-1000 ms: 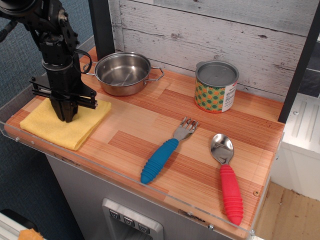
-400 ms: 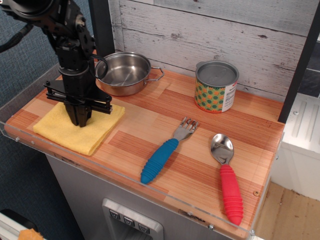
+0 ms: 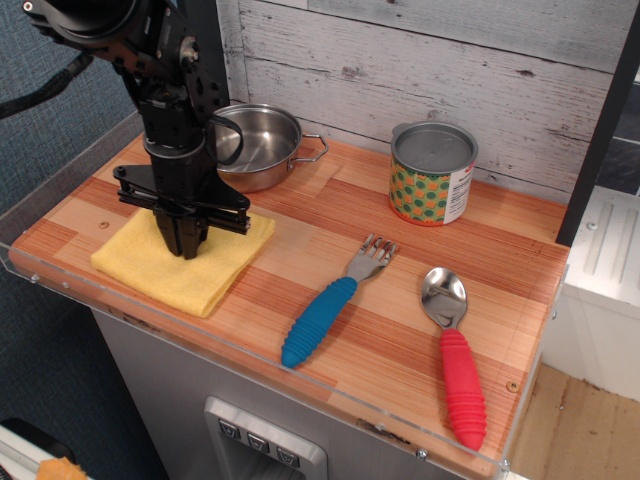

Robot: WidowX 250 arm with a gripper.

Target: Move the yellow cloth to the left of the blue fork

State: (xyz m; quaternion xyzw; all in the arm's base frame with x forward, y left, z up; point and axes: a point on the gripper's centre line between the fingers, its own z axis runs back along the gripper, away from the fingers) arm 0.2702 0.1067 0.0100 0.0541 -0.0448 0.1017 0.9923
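1. Gripper (image 3: 185, 248) pointing straight down onto cloth (image 3: 180, 262), tips pressed into its middle.
2. Jaws narrow, seemingly pinching fabric, though tips too dark to confirm.
3. Cloth flat on table (image 3: 400, 330), left of fork (image 3: 325, 309), well apart from it, just in front of pot (image 3: 255, 145).
4. Yellow, folded, roughly square, soft terry.
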